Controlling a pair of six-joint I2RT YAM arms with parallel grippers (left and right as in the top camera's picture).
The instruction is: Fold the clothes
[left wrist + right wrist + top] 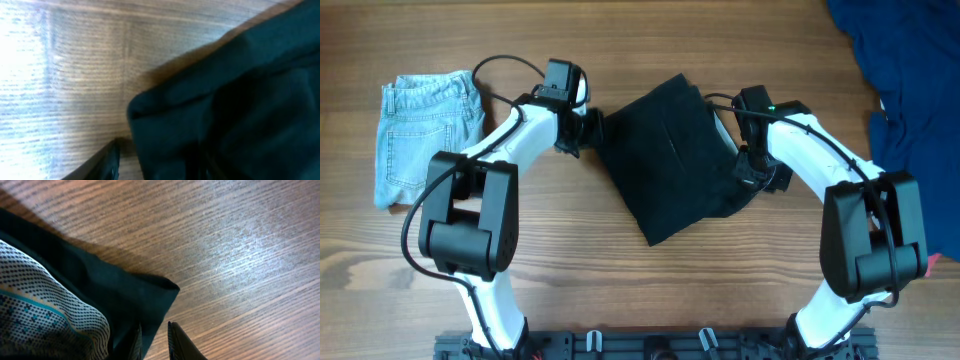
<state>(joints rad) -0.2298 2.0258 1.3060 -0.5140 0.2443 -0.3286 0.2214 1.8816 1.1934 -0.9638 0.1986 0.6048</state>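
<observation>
A black garment [670, 150] lies crumpled in the middle of the table. My left gripper [592, 128] is at its left edge. In the left wrist view the fingers [157, 165] stand wide apart, open, with the dark cloth's corner [200, 100] lying between them. My right gripper [756, 176] is at the garment's right edge. In the right wrist view its fingers [154, 342] are close together but not shut, at the black cloth's edge [135, 295]. A dotted white lining [45, 305] shows inside the garment.
Folded light denim shorts [425, 130] lie at the far left. A heap of dark blue clothes [910, 70] fills the back right corner. Bare wooden table [650, 290] lies in front of the garment.
</observation>
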